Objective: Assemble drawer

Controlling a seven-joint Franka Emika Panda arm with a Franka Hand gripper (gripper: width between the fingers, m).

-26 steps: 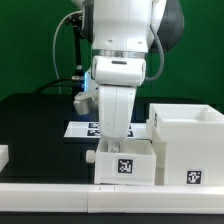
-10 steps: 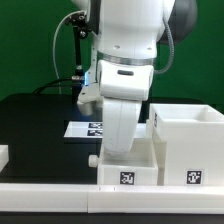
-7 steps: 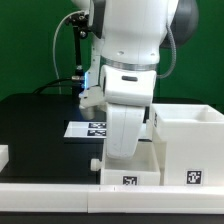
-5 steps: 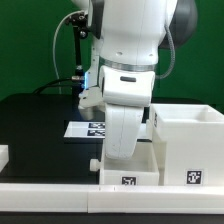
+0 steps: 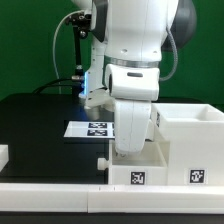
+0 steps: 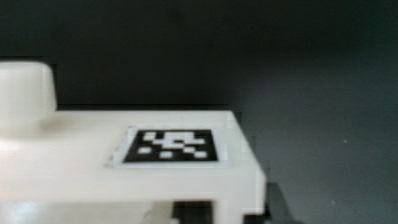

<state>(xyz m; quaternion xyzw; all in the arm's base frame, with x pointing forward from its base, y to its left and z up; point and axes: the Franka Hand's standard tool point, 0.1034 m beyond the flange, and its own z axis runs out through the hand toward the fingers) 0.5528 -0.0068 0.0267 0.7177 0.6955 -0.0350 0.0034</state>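
A small white drawer tray (image 5: 135,170) with a round knob (image 5: 103,162) and a square tag (image 5: 138,180) sits near the table's front edge. It lies close beside the large white boxy housing (image 5: 192,140) on the exterior view's right. My gripper (image 5: 135,150) reaches down into the tray and is shut on its wall. The arm's white hand hides the fingers. In the wrist view the tray's tagged face (image 6: 175,146) and the knob (image 6: 22,92) fill the lower left of the picture.
The marker board (image 5: 92,128) lies on the black table behind the tray. A white block (image 5: 3,156) sits at the exterior view's far left. A white rail (image 5: 50,195) runs along the front edge.
The gripper has moved the tray toward the exterior view's right, closer to the housing. The knob and tag shifted right with it.
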